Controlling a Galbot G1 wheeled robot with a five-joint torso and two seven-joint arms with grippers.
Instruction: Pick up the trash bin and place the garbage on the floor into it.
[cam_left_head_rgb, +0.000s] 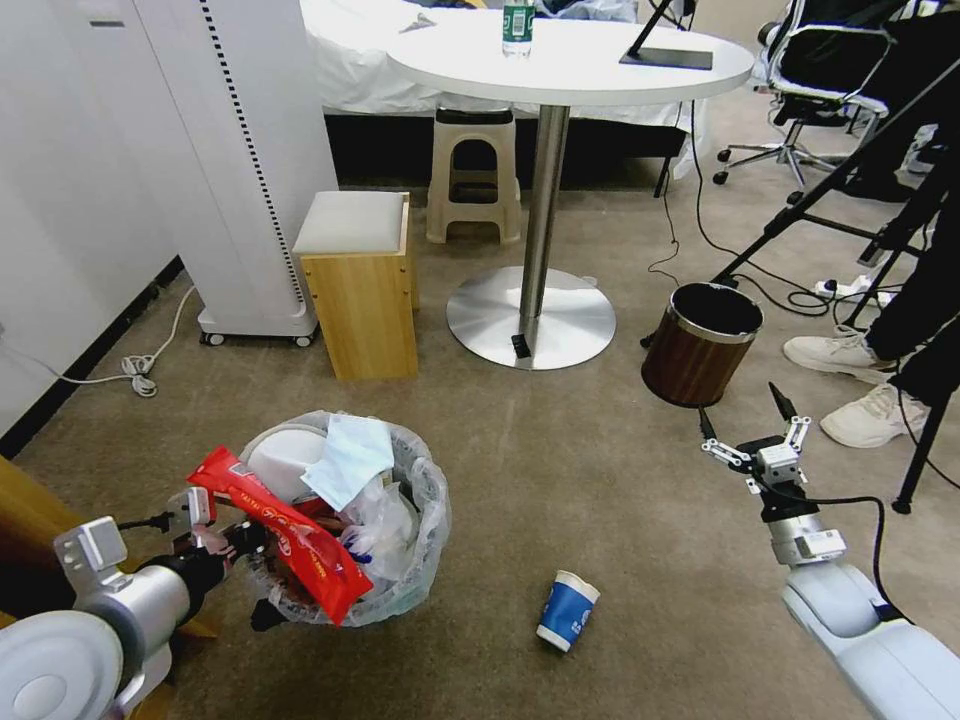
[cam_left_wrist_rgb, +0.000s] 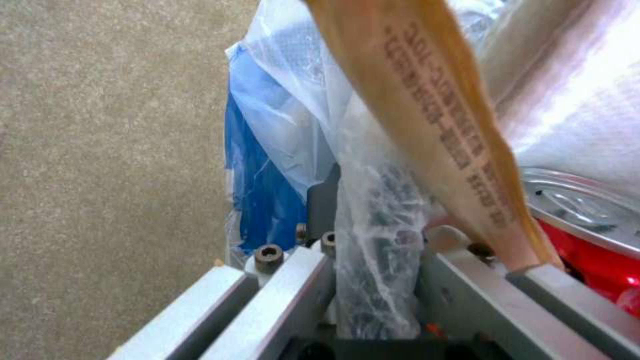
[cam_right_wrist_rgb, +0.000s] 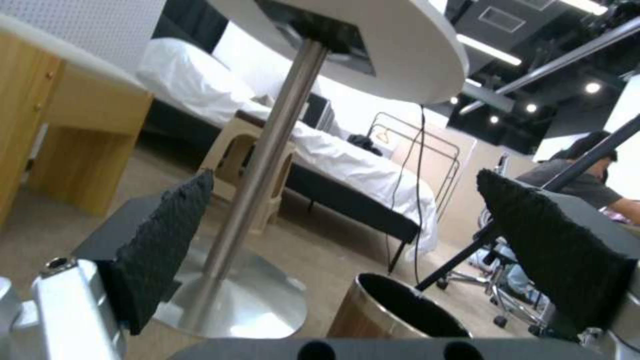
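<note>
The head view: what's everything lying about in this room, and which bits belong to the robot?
trash bin: one, dark with a clear white liner, full, on the carpet at near left
red wrapper: one, sticking out over the bin's rim
blue paper cup: one, blue and white, on its side on the floor right of the bin
wood-grain bin: one, brown with a metal rim, upright at right
round table: one, white top on a steel pedestal
bottle: one, on the table
wooden stool: one, white cushion
plastic stool: one, beige, under the table
office chair: one, far right
left gripper: jaws shut on the bin's rim and liner
right gripper: jaws open, empty, near the wood-grain bin
</note>
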